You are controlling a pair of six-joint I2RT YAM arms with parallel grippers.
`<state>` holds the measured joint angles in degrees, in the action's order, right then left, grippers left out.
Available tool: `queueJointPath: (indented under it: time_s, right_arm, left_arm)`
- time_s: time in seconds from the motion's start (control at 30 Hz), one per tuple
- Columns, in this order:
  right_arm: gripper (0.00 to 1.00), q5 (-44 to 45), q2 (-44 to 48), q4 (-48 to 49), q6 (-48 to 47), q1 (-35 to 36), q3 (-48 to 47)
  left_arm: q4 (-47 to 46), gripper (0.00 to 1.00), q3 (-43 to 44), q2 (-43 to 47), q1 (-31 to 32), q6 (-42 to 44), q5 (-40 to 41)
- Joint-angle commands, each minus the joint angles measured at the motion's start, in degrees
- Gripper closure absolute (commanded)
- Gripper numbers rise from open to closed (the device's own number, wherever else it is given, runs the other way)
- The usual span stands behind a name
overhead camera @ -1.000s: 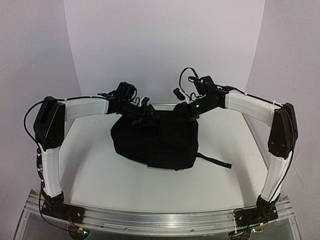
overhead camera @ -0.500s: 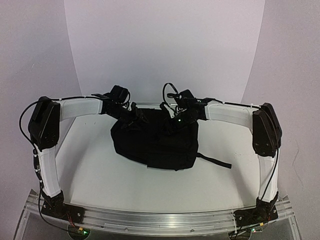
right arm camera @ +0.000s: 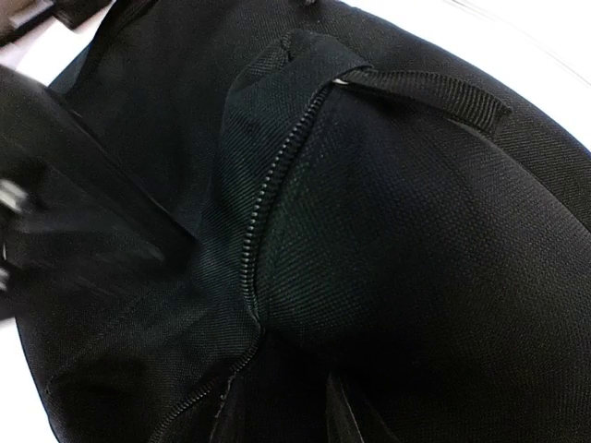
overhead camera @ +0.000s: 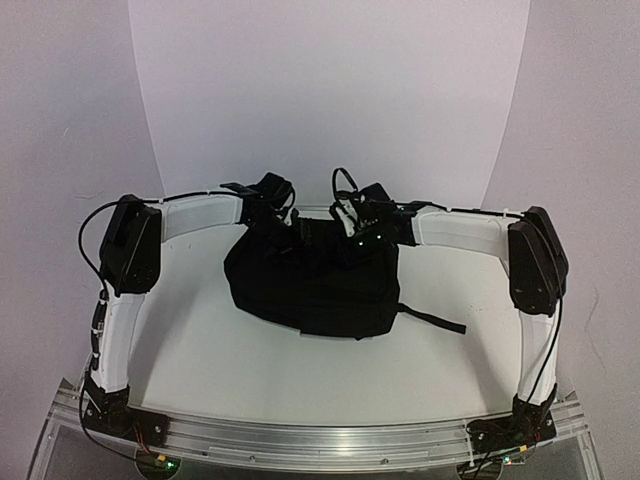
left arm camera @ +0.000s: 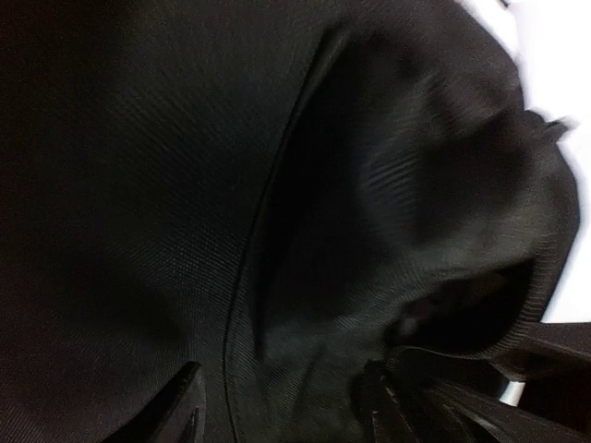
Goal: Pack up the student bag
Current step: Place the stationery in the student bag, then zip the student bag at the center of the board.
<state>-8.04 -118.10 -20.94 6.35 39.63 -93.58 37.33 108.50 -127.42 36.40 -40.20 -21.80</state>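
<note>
The student bag [overhead camera: 310, 285], a soft black backpack, lies at the middle of the white table. My left gripper [overhead camera: 272, 212] is over its top left corner. In the left wrist view black fabric [left arm camera: 138, 185] fills the frame, and the gripper [left arm camera: 277, 415] stands open with its fingertips [left arm camera: 182, 406] resting on the cloth. My right gripper [overhead camera: 350, 235] is on the bag's top right. In the right wrist view the gripper [right arm camera: 282, 420] is shut on a bunched fold of the bag beside the zipper [right arm camera: 268, 185]. A webbing loop [right arm camera: 434, 88] lies above it.
A black strap [overhead camera: 435, 320] trails from the bag onto the table [overhead camera: 180, 340] at the right. The arms' aluminium base rail [overhead camera: 320, 435] runs along the near edge. A curved white backdrop [overhead camera: 330, 100] stands close behind the bag.
The right arm swung inward onto the bag's top and its jaws narrowed on the fabric. The left arm's elbow moved right and its gripper shifted right along the bag's top left.
</note>
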Motion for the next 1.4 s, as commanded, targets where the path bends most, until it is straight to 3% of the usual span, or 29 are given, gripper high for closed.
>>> queueJointPath:
  time_s: [0.0,0.27,0.5,0.67,0.83,1.03,1.23,1.37]
  right_arm:
    - [0.68,2.4,-0.9,-8.3,3.3,-3.3,4.4]
    - [0.71,-3.4,0.5,-7.4,7.6,-6.4,5.4]
    - [0.71,-3.7,0.6,-7.4,9.7,-6.5,6.7]
    - [0.71,-3.6,1.0,-7.4,10.2,-6.5,7.7]
    - [0.71,-3.2,1.8,-7.4,10.3,-6.5,8.3]
    - [0.71,-1.9,2.7,-7.4,9.2,-6.5,9.5]
    - [0.71,-3.0,3.3,-7.3,8.3,-6.5,10.5]
    - [0.71,-5.8,3.3,-7.0,8.1,-6.6,10.9]
  left_arm:
    - [6.2,0.36,5.5,-1.7,2.1,2.8,3.7]
    - [9.6,0.29,9.5,-5.1,5.2,4.3,8.7]
    - [10.6,0.05,10.8,-5.6,8.5,6.2,7.8]
    - [10.5,0.04,12.2,-6.8,10.4,5.4,7.2]
    - [16.9,0.24,14.9,-10.7,10.2,2.1,10.1]
    - [21.4,0.64,12.0,-9.8,9.2,-1.0,13.4]
    - [10.6,0.99,-2.0,0.8,7.4,-2.8,12.1]
    - [-1.2,1.00,-10.9,8.0,6.2,-1.2,7.8]
